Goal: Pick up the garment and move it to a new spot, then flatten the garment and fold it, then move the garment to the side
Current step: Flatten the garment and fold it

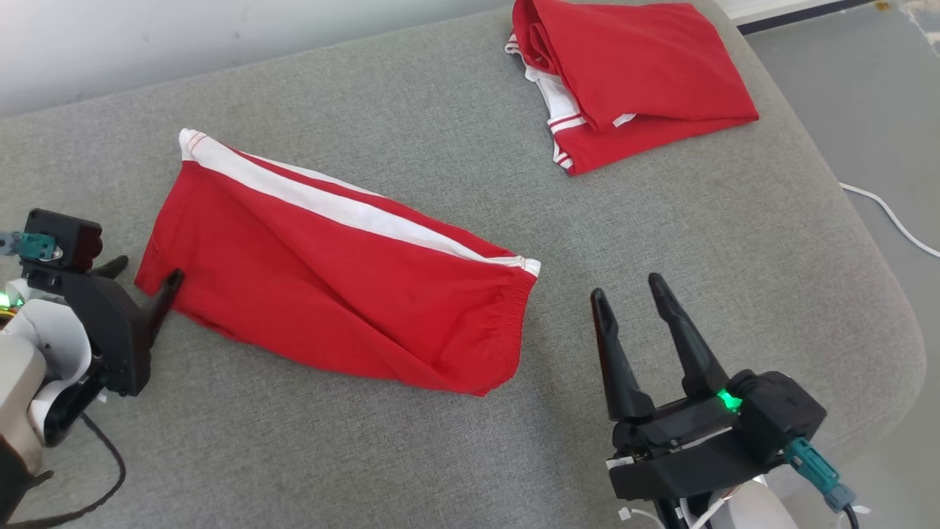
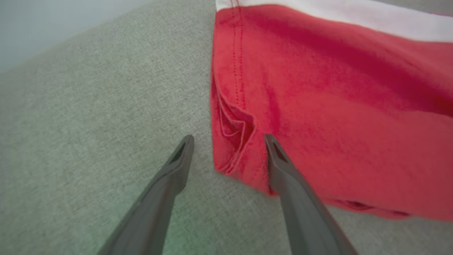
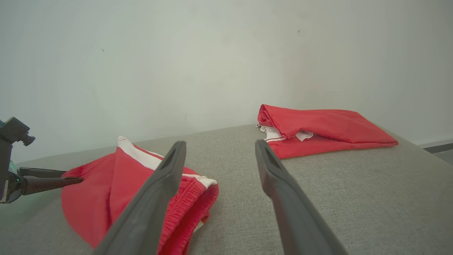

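Red shorts (image 1: 330, 294) with a white side stripe lie mid-way across the grey cushion (image 1: 440, 455). Your left tool (image 1: 148, 268), spread wide and holding nothing, straddles the hem corner: close there on every layer. Your right tool (image 1: 625, 286), equally spread and empty, waits near the waistband. No readable label or writing shows.

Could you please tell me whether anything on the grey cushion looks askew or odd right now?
The red shorts lie slanted on the grey cushion, wrinkled, their hem corner bunched in layers at the open left hand. The other red garment at the far right is loosely folded, white trim poking out. Nothing looks damaged.
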You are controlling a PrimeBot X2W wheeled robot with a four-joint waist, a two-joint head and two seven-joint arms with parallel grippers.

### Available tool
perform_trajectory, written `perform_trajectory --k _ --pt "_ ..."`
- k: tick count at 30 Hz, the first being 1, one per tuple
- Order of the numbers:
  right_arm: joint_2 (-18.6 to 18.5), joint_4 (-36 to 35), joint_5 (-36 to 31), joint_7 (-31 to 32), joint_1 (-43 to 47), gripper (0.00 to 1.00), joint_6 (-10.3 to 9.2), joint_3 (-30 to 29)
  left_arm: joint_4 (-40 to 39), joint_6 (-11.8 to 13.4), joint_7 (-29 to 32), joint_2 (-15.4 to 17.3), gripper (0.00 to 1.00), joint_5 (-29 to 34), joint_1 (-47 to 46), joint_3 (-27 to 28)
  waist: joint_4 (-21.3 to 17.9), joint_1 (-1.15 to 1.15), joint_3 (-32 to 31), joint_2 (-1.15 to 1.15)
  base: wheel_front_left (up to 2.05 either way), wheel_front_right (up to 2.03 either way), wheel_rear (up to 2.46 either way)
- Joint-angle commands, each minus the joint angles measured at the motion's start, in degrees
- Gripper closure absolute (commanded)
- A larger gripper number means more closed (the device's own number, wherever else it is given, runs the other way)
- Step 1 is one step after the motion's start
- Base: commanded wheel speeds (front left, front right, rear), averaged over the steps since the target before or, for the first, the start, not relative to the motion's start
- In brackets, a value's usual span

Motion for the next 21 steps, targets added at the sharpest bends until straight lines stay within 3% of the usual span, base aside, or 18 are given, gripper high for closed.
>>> perform_trajectory --k 1,4,5,6,7,14,21 --pt "0.19 0.13 0.17 -0.02 -0.32 0.0 -0.15 0.27 0.11 0.11 0.62 -0.22 0.0 -0.89 -0.24 -0.47 -0.13 0.0 0.08 0.0 0.0 0.0 0.0" --pt "0.19 0.94 -0.05 -0.01 -0.26 0.0 -0.15 0.81 0.27 0.11 2.16 -0.66 0.03 -2.99 -0.64 -1.06 -0.25 0.0 0.19 0.0 0.0 0.0 0.0" --pt "0.19 1.17 0.02 -0.01 -0.26 0.0 -0.15 0.92 0.19 0.11 2.44 -0.66 0.55 -3.5 -0.79 -1.28 -0.24 0.0 0.23 0.0 0.0 0.0 0.0" --pt "0.2 1.56 0.14 -0.02 -0.22 0.0 -0.15 1.12 0.15 0.11 2.53 -0.56 0.72 -3.96 -0.93 -1.51 -0.21 0.0 0.25 0.0 0.0 0.0 0.0" --pt "0.2 1.93 0.14 -0.02 -0.23 0.0 -0.15 1.31 0.22 0.11 2.65 -0.47 1.0 -4.15 -0.98 -1.73 -0.16 0.0 0.25 0.0 0.0 0.0 0.0" --pt "0.19 3.57 -0.38 -0.02 0.01 0.0 -0.15 1.3 -1.6 0.1 -0.24 -0.4 1.0 -4.3 -1.46 -3.64 1.4 0.0 -0.75 0.0 0.0 0.0 0.0" --pt "0.18 4.95 -1.71 -0.01 0.68 0.0 -0.15 0.06 -5.58 0.1 -6.1 -0.76 1.0 -3.64 0.08 -5.69 5.68 0.0 -3.36 0.0 0.0 0.0 0.0"
